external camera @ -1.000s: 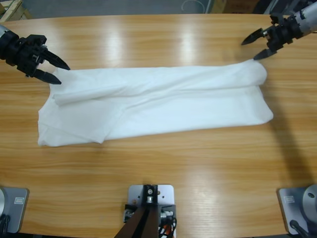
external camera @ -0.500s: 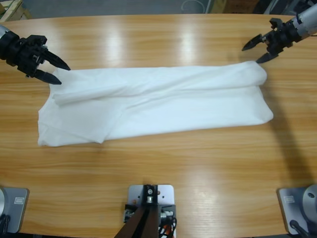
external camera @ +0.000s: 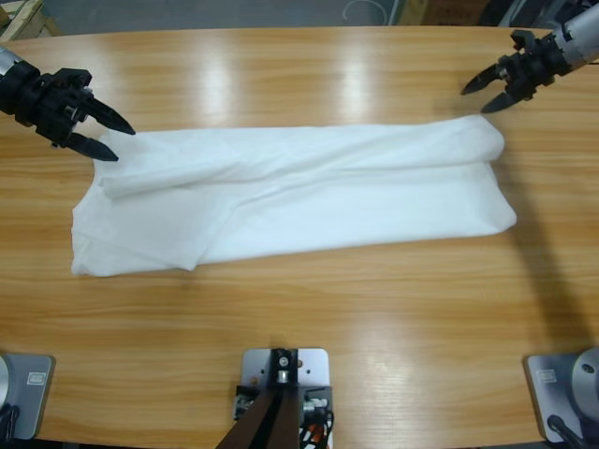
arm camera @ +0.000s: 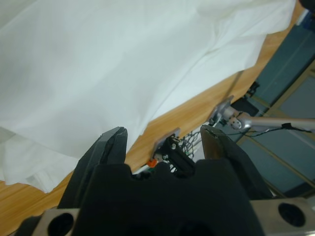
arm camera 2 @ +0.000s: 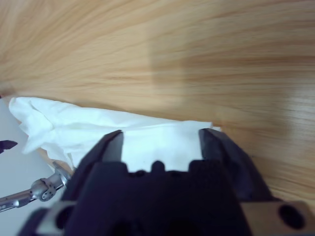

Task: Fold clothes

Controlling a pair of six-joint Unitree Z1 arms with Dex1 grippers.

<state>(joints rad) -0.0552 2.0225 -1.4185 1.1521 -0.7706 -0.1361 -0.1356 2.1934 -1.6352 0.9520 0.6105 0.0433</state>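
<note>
From above, you see the white T-shirt (external camera: 290, 192) lying folded lengthwise into a long band across the middle of the wooden table (external camera: 309, 318). Your left gripper (external camera: 110, 142) sits at the shirt's upper left corner, jaws spread and empty. Your right gripper (external camera: 487, 94) hangs just off the shirt's upper right end, jaws spread too.

Your left wrist view shows spread jaws over white cloth (arm camera: 98, 64).

Your right wrist view shows parted jaws with the shirt's edge (arm camera 2: 98, 132) between them, not pinched.
</note>
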